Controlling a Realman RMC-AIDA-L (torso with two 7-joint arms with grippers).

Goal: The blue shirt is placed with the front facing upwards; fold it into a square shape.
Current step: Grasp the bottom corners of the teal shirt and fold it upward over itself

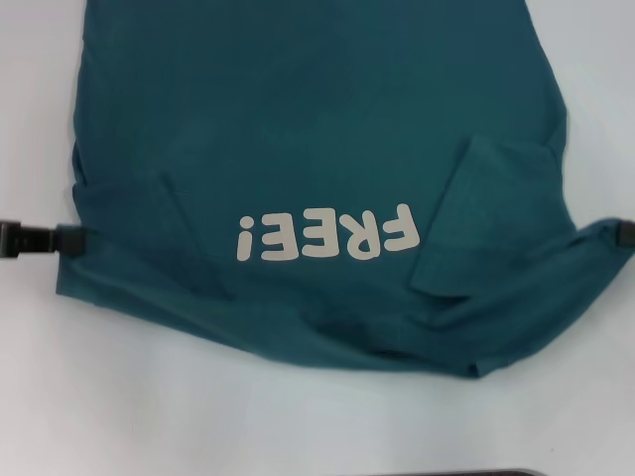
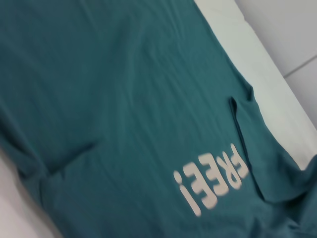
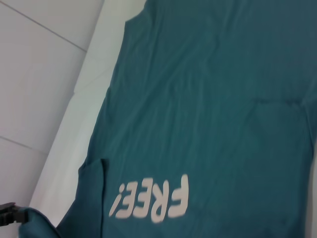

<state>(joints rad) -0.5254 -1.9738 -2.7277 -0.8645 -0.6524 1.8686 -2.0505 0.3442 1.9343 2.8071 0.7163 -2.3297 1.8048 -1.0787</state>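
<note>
Pinching the shirt (image 1: 327, 129) edges with left gripper (image 1: 62, 241) and right gripper (image 1: 613, 235), I lift both evenly.

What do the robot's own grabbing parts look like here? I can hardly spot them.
Very little of them shows. In the head view the left gripper appears as a flat, black, boxy bar with a matte plastic look, sticking out from the edge of the blue shirt. The right gripper is just a small black block at the picture's edge. No cables, markings or arm casings are visible.
</note>
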